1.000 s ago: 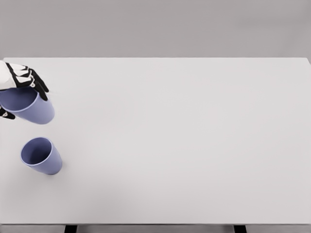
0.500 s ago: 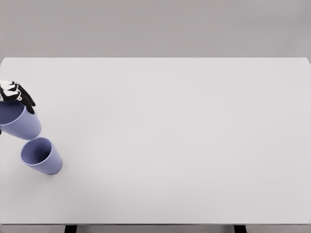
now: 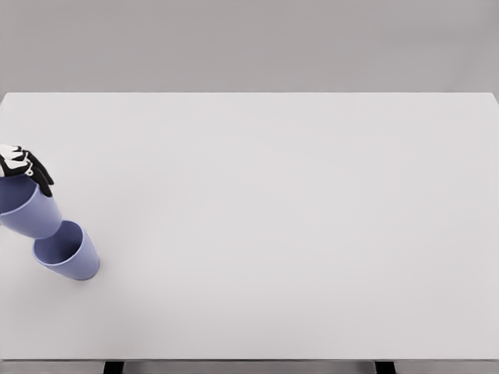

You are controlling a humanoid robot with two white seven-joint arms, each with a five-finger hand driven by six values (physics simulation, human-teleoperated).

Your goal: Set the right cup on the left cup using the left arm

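Purple cup [image 3: 30, 210] in left hand [image 3: 23, 165], tapered

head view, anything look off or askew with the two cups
Nothing is spilled or damaged. The held cup, gripped at its rim by the left hand, overlaps the far rim of the standing cup rather than sitting centred over it. The table shows nothing else odd.

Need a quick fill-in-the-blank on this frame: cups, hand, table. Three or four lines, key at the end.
1. The left hand grips the held cup by its ____.
2. Both cups are ____ in colour.
3. The free cup stands on the ____.
4. In the picture the held cup overlaps the free cup's rim at its upper ____ side.

Missing words: rim; purple; table; left
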